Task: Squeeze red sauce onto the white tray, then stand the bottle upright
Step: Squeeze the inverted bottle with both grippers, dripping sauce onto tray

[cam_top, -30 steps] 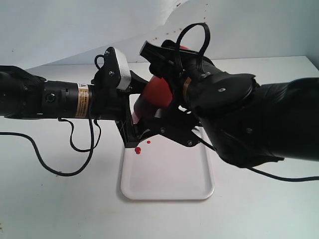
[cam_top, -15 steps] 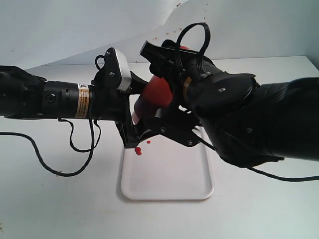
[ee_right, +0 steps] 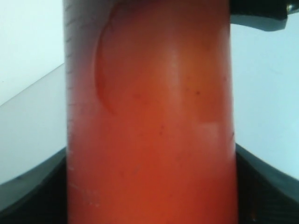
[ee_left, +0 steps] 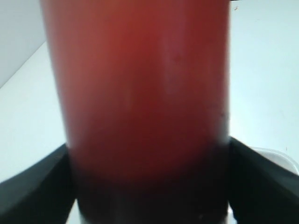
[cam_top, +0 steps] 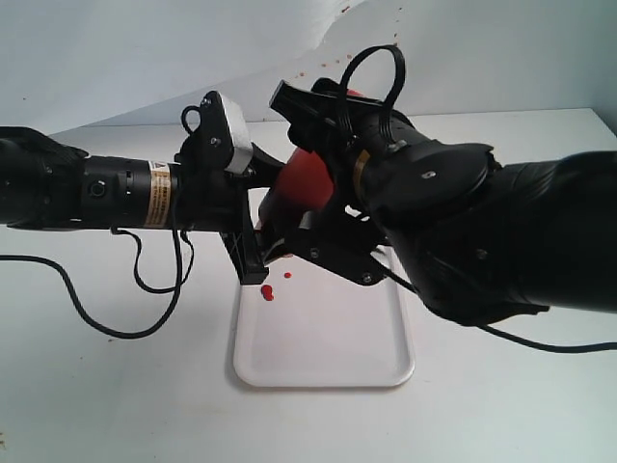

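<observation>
The bottle [cam_top: 301, 181], orange-red and tilted with its nozzle end down and hidden, hangs over the far end of the white tray [cam_top: 328, 338]. Both grippers are shut on it: my left gripper [cam_top: 255, 236] from the left, my right gripper [cam_top: 323, 236] from the right. In the left wrist view the bottle [ee_left: 145, 102] fills the frame between the black fingers [ee_left: 32, 186]. Seen from the right wrist, the bottle [ee_right: 154, 130] looks dented near the top, squeezed between the fingers [ee_right: 266, 186]. Red sauce [cam_top: 267, 293] lies as a blob with a small drop [cam_top: 287, 280] beside it on the tray's far left corner.
Black cables [cam_top: 145, 289] trail from the left arm over the white table. The wall behind carries tiny red specks [cam_top: 318, 69]. The right arm's bulk [cam_top: 501, 241] overhangs the tray's right side.
The red blob on the tray has grown slightly and sits a bit lower. Both grippers have stayed in place; the left one has closed further, the right grip is unchanged.
</observation>
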Motion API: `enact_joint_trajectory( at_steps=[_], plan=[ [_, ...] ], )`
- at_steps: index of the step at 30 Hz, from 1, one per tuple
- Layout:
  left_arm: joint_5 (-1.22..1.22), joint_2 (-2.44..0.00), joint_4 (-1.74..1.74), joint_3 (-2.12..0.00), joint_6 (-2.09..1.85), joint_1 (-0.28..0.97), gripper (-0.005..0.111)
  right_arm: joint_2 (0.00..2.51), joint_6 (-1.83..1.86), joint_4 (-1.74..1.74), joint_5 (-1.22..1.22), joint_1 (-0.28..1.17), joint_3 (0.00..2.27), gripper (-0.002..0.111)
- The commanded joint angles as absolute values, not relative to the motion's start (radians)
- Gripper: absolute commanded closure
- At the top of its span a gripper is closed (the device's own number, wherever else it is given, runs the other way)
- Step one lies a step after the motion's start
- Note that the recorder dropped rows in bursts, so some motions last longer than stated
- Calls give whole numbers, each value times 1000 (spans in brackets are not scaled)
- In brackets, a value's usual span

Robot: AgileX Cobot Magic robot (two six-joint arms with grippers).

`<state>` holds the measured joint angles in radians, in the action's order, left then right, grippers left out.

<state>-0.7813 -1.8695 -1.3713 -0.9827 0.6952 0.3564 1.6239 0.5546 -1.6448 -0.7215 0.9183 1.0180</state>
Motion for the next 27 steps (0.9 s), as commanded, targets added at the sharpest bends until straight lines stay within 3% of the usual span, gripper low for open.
enact_joint_trajectory(
  at_steps=[1,3,27],
  plan=[
    [-789,-1866,-1370,-983,700,360,79,1610,546,-1681,-749,919,1025,108],
    [-789,-1866,-1370,-983,696,360,107,1610,546,-1681,-749,919,1025,108],
    [-789,-1866,-1370,-983,674,360,105,1610,546,-1652,-749,919,1025,108]
  ],
)
